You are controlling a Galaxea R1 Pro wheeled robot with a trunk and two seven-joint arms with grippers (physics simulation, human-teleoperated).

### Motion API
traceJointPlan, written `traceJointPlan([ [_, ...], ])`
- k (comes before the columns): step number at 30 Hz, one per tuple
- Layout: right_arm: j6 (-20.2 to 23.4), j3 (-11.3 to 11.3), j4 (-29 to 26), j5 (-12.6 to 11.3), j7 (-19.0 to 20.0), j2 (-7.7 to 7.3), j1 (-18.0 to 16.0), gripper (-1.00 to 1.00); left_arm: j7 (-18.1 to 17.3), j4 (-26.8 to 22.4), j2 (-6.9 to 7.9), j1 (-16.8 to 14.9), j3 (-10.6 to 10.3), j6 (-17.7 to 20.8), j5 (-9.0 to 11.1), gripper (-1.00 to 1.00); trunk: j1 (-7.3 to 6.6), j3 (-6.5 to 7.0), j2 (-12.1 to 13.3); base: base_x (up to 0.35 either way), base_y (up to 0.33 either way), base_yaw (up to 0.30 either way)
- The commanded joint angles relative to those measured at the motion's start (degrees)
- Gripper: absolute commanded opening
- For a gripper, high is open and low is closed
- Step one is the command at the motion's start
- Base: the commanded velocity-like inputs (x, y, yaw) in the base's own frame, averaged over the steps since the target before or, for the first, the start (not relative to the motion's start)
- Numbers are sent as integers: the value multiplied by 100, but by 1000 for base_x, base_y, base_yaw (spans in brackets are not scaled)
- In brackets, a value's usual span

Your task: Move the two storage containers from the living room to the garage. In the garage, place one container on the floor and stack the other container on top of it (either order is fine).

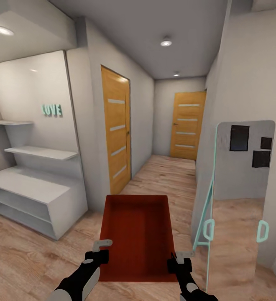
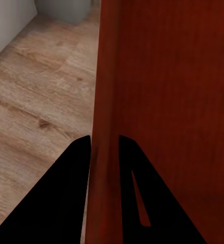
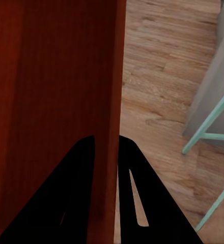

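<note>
I face a wood-floored hallway (image 1: 163,175) with the red-orange storage container (image 1: 136,234) carried level before me, my left gripper (image 1: 101,246) and right gripper (image 1: 180,256) each pinched on a side wall, so I should steer centred past the leaning mirror (image 1: 242,184)

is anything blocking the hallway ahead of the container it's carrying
Nothing visible on the wood floor ahead of the storage container, and of the two doors seen, the side door is shut and the far door is open.
</note>
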Motion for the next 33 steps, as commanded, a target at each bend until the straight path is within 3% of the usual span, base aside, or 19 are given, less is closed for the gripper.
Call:
traceJointPlan([
  [1,-335,-40,-4,-67,-386,-22,-10,-100,93,12,13,1,-53,38,64,-100,5,-10,-7,321,138,-31],
  [21,-334,-38,-4,-59,-386,-19,-10,-100,93,12,13,1,-53,38,61,-100,5,-10,-7,321,138,-4],
  [33,-335,-43,-4,-70,-393,-13,-10,-100,93,12,13,1,-53,38,61,-100,5,-10,-7,322,138,-233],
])
